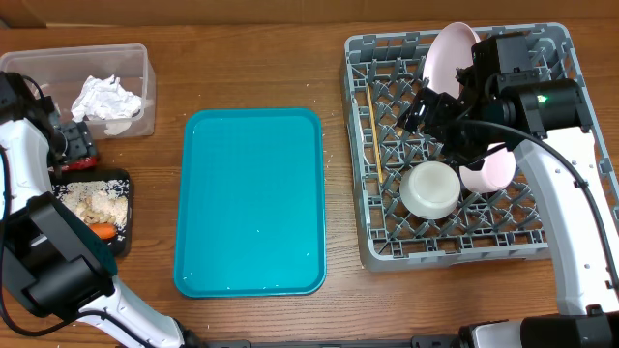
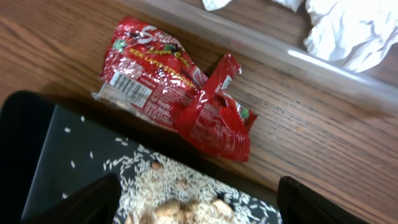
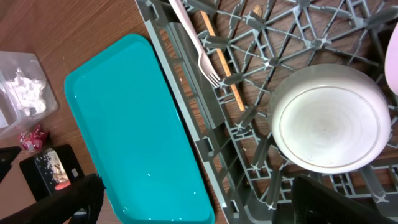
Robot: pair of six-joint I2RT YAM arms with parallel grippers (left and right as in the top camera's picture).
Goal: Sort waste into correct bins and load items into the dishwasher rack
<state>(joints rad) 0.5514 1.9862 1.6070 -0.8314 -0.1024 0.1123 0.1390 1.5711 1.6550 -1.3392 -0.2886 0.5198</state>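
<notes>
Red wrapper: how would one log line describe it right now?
wrapper: on table, between tub and black tray | left claw: open, holding nothing

The wrapper (image 2: 177, 99) is red with white lettering; the tray (image 1: 250, 203) is teal, the rack (image 1: 356, 164) grey, the plate (image 1: 447, 48) pale pink, the worktop (image 1: 251, 58) wood-grained brown.

Robotics lab: left arm (image 1: 27, 164) and right arm (image 1: 571, 193) at wooden table (image 1: 251, 68).

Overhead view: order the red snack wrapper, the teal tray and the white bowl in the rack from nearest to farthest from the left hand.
1. red snack wrapper: far left, right beside the left hand.
2. teal tray: in the middle.
3. white bowl: far right, inside the rack.
</notes>
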